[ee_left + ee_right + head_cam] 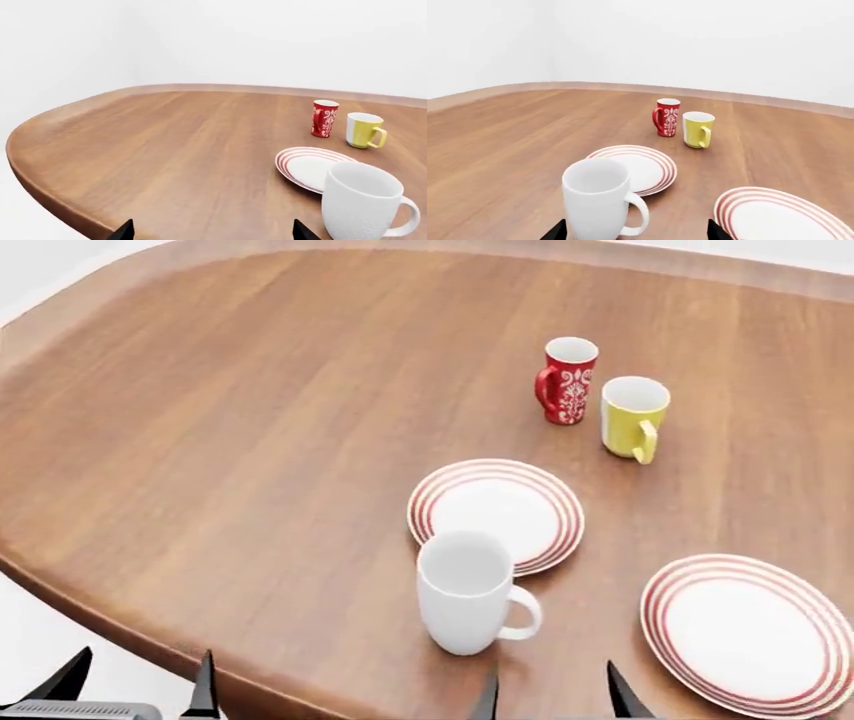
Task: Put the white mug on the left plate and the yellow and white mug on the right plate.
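The white mug (467,590) stands upright on the table just in front of the left plate (497,514), handle to the right. It also shows in the right wrist view (598,202) and the left wrist view (363,206). The yellow and white mug (633,417) stands farther back, beside a red mug. The right plate (747,629) lies empty at the right. My left gripper (134,685) is open and empty off the table's near edge. My right gripper (550,695) is open, just before the white mug, which sits between its fingertips in the right wrist view.
A red mug with white pattern (569,380) stands left of the yellow mug. The wooden table (240,440) has a rounded near-left edge. Bare wood stretches to the left of the plates.
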Controlling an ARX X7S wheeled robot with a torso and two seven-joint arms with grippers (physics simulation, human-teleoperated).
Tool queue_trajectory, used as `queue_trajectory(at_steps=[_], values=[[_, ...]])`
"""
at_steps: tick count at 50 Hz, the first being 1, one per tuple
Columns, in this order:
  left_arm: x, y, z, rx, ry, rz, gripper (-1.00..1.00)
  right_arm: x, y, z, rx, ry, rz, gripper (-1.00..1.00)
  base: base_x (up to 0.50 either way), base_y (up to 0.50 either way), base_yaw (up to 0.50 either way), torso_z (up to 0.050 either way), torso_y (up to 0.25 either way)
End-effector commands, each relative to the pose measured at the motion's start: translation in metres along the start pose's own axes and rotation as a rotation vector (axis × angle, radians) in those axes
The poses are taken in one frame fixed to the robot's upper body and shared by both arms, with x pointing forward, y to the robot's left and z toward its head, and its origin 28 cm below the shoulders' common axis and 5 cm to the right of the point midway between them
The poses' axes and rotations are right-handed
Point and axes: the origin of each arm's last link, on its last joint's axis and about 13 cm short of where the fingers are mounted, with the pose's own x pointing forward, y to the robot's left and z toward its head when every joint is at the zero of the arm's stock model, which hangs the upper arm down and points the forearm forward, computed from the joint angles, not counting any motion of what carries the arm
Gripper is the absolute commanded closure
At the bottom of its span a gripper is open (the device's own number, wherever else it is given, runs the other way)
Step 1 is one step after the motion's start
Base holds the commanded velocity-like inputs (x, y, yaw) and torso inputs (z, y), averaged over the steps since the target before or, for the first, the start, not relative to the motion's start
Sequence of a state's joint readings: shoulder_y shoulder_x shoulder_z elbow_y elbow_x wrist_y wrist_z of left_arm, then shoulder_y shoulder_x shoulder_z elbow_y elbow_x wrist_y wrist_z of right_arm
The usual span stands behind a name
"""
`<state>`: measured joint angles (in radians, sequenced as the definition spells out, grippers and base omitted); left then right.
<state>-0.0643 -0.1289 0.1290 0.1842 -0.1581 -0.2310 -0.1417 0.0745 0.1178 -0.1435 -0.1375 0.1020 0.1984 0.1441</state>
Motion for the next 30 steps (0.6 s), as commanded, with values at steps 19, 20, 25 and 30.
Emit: queue_trajectory(at_steps=[19, 20, 25, 30], values=[[0.0, 0.002, 0.006, -0.014, -0.015, 0.0, -1.0, -0.005, -0.006, 0.01, 0.08, -0.095, -0.047, -1.0, 0.12, -0.4, 0.0, 0.0, 0.0], [0.0, 0.002, 0.007, -0.019, -0.017, 0.001, -1.0, -0.005, -0.006, 0.01, 0.083, -0.086, -0.045, -1.0, 0.0, 0.0, 0.0, 0.0, 0.0], [0.003, 0.005, 0.01, -0.001, -0.03, 0.069, -1.0, -0.006, -0.008, 0.013, 0.091, -0.105, -0.06, -1.0, 0.4, 0.12, 0.0, 0.0, 0.0], [0.009, 0.006, 0.007, 0.028, 0.005, 0.174, -1.0, -0.005, -0.008, 0.011, 0.09, -0.095, -0.061, -1.0, 0.48, 0.15, 0.0, 0.0, 0.0]])
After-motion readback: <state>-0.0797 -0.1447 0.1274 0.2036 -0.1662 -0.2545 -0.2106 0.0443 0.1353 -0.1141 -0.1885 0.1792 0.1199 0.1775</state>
